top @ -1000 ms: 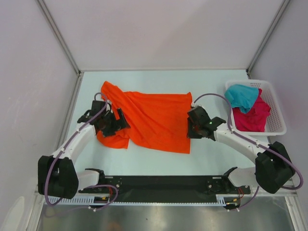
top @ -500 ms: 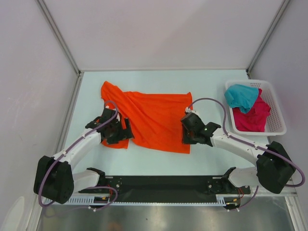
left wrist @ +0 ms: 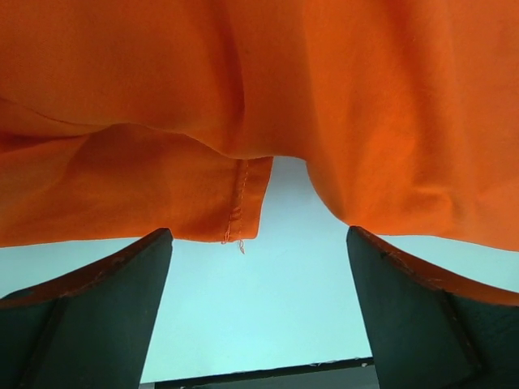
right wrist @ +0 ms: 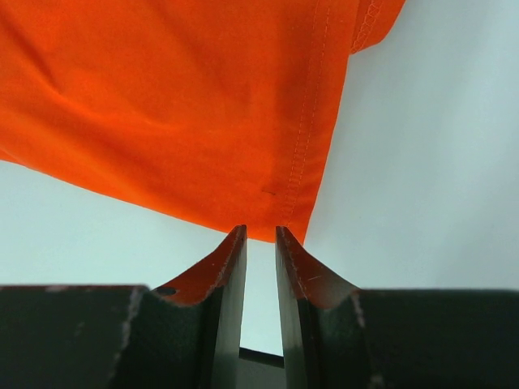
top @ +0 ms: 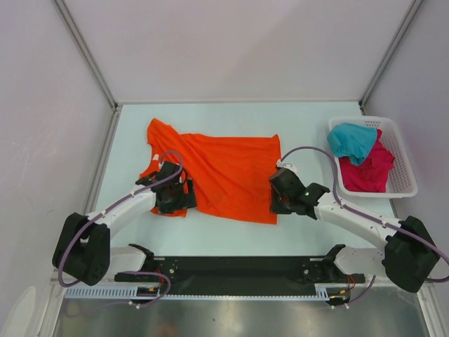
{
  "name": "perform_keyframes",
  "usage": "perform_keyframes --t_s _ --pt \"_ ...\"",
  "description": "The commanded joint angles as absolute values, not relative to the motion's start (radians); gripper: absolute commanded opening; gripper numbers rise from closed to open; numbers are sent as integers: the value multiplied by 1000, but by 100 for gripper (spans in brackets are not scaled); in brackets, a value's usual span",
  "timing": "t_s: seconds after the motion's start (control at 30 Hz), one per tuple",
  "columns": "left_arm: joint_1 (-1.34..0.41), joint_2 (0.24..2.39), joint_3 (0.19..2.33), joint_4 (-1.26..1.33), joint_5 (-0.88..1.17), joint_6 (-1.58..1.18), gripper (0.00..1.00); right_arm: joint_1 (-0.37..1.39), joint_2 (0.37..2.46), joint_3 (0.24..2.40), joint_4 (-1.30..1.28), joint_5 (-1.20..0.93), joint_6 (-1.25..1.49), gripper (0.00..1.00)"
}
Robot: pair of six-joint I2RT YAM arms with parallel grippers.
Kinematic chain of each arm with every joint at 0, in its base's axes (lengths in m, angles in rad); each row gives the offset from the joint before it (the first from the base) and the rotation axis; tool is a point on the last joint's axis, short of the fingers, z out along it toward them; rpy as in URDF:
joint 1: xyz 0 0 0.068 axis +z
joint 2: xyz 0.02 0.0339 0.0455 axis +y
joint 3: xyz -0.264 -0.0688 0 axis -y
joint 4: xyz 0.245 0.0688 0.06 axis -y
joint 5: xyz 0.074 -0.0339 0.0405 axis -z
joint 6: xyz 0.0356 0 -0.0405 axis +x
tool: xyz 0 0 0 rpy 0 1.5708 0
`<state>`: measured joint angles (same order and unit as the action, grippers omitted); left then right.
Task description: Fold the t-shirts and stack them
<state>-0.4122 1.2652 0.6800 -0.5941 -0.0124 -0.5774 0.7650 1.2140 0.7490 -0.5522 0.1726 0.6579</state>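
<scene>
An orange t-shirt [top: 228, 175] lies spread flat on the pale table, with one sleeve pointing to the far left. My left gripper [top: 175, 198] sits at its near left hem. In the left wrist view it [left wrist: 259, 235] stands wide open, with the orange hem [left wrist: 243, 186] just beyond the fingertips and bare table between them. My right gripper [top: 279, 196] is at the shirt's near right edge. Its jaws [right wrist: 260, 231] stand a narrow gap apart at the hem corner [right wrist: 292, 211], with no cloth between them. A teal t-shirt [top: 351, 140] and a magenta t-shirt [top: 368, 172] lie bunched in the basket.
A white slotted basket [top: 400, 158] stands at the table's right edge. Grey walls close in the back and both sides. A black rail [top: 238, 267] with both arm bases runs along the near edge.
My left gripper has slid right and nearer along the shirt's left side to its near hem. The right gripper has slid slightly nearer, toward the near right corner.
</scene>
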Motion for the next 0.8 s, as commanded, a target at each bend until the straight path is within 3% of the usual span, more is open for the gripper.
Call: perform_keyframes --t_s 0.0,0.13,0.27,0.4,0.57,0.77 --pt "-442 1287 672 -583 -48 -606 85 776 1178 733 -563 186 686 26" --pt "-463 1310 667 -563 -38 -624 66 788 1169 721 -566 184 695 26" --pt "-479 1335 649 -543 -41 -634 61 798 1157 710 -574 186 703 26" --pt "-485 1358 626 -520 -32 -637 39 799 1146 704 -575 184 710 26" --pt "-488 1365 621 -517 -49 -641 30 801 1154 680 -548 176 718 26" --pt "-492 1359 620 -505 -40 -644 9 801 1206 647 -494 172 721 26"
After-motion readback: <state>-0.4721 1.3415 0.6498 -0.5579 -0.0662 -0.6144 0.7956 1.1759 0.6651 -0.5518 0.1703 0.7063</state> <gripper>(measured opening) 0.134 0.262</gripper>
